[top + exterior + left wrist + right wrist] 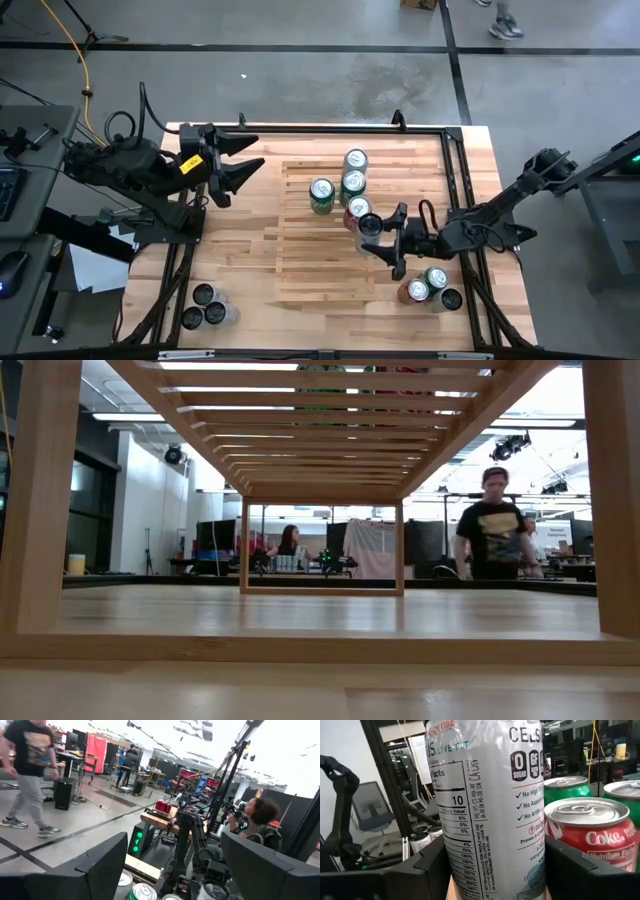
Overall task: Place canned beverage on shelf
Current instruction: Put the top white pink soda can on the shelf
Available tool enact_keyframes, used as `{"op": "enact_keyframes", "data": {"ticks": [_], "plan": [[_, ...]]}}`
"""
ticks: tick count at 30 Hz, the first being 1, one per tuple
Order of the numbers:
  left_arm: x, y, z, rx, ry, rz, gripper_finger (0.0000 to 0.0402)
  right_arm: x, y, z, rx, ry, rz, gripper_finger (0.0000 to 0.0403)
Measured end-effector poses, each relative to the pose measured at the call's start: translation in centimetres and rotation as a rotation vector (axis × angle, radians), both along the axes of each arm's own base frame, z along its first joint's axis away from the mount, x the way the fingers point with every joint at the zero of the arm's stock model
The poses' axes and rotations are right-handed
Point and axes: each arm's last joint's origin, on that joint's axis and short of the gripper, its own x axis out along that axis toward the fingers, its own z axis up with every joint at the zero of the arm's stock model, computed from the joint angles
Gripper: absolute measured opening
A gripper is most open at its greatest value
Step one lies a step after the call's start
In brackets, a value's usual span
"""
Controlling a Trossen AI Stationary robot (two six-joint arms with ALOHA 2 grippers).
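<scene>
Nearest to us in the right wrist view, the right gripper [492, 870] has its 2 fingers closed on a tall white can [487, 805], one finger on each side of its lower body. From above, this gripper [375, 238] sits over the shelf [300, 270], toward its right edge, with the white can [370, 226] upright between the fingers.

Just beside it stands a red can [592, 832], and past that 2 green cans [567, 787]. In the high view the red can [357, 209] looks to be touching or almost touching the held one, with 2 green cans and a silver-grey one running on toward the far edge of the shelf [355, 161]. We judge this to be the main risk: if the fingers spread on release, the one on the red can's side may shove it and topple the row.

We also see gaps between the slats, so a can set down tilted or half over a gap could rock and fall once let go. Pulling the arm back low might drag the white can along.

3 more cans [430, 288] wait on the desk at its near right corner, right behind this arm, and a wide retreat could knock them.

Farther off, the left gripper [238, 165] hangs open and empty over the desk's far left corner, holding nothing and well apart from the shelf, so we expect no trouble there. 3 white cans with dark tops [207, 306] stand at the near left corner.
</scene>
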Motion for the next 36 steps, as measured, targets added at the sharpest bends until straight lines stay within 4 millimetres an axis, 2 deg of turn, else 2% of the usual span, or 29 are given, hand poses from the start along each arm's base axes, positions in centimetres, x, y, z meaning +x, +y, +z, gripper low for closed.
{"op": "enact_keyframes", "data": {"ticks": [9,21,28,36], "plan": [[0.0,0.1,0.0,0.025,0.009,0.032,0.0312,0.1,0.1,-0.9,-0.079,0.083,0.003,0.0235],[0.0,0.1,0.0,0.026,0.01,0.036,0.0312,0.7,-0.9,-1.2,-0.095,0.11,-0.005,0.0235],[0.0,0.1,0.0,0.026,0.01,0.037,0.0312,0.8,-1.0,-1.2,-0.1,0.118,-0.006,0.0278],[0.0,0.1,0.0,0.033,0.014,0.039,0.0312,0.8,-1.0,-1.3,-0.099,0.12,-0.007,0.0285]]}}
